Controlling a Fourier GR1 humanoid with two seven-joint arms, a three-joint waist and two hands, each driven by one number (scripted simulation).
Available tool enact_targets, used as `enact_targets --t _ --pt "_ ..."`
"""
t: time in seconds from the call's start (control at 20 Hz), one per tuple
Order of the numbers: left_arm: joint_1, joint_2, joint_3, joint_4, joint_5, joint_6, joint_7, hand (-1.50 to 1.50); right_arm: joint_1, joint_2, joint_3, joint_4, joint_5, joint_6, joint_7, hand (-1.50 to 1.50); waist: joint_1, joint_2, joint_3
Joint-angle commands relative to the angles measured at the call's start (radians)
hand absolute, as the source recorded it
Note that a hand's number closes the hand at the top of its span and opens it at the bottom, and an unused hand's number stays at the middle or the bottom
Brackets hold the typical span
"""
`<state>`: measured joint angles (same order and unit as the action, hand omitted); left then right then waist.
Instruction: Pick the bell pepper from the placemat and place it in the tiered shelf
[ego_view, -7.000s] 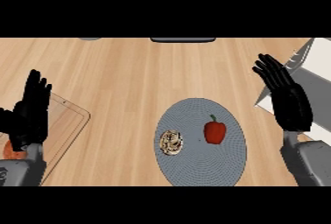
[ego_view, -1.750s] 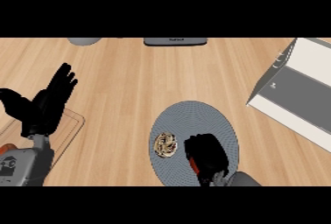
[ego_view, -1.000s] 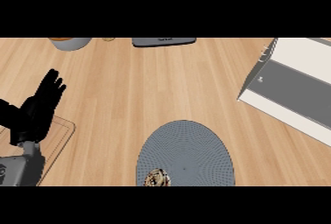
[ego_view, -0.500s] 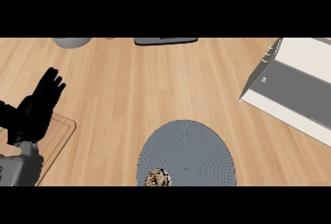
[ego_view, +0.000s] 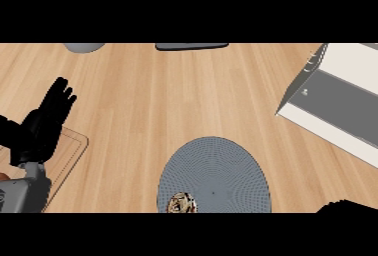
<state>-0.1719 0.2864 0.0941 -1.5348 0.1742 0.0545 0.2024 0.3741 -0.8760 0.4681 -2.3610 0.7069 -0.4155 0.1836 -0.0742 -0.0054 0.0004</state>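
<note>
My left hand (ego_view: 46, 122) rests with fingers spread, clear of the work. The right hand (ego_view: 348, 206) barely shows at the lower edge; I can't tell its fingers. No bell pepper on the placemat (ego_view: 214, 172), so it's probably in that hand, bound for the tiered shelf (ego_view: 336, 100).

One placemat (ego_view: 214, 175), one tiered shelf (ego_view: 336, 97)

Single head view, steeply down onto the wooden counter (ego_view: 184, 95), fairly near.
</note>
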Motion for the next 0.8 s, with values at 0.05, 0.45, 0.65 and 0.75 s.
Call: enact_targets --t 0.05,0.45,0.65,0.75 --pt "-0.018 0.011 0.006 0.007 0.013 -0.018 0.007 0.00 0.055 -0.034 -0.140 -0.137 -0.276 0.014 0.051 1.50 0.011 0.007 0.002" --pt "-0.016 0.002 -0.010 -0.002 0.002 -0.020 -0.001 0.00 -0.024 -0.017 -0.360 0.000 -0.541 0.028 0.012 1.50 0.033 0.009 0.005" --pt "-0.024 -0.022 -0.022 -0.004 -0.006 0.003 0.009 0.00 -0.052 -0.063 -0.551 0.089 -0.773 0.122 -0.051 1.50 0.035 0.004 0.005" --pt "-0.012 -0.021 -0.021 -0.002 0.009 -0.016 0.011 0.00 -0.076 -0.095 -0.639 0.181 -0.865 0.190 -0.094 1.50 0.044 0.004 0.005"
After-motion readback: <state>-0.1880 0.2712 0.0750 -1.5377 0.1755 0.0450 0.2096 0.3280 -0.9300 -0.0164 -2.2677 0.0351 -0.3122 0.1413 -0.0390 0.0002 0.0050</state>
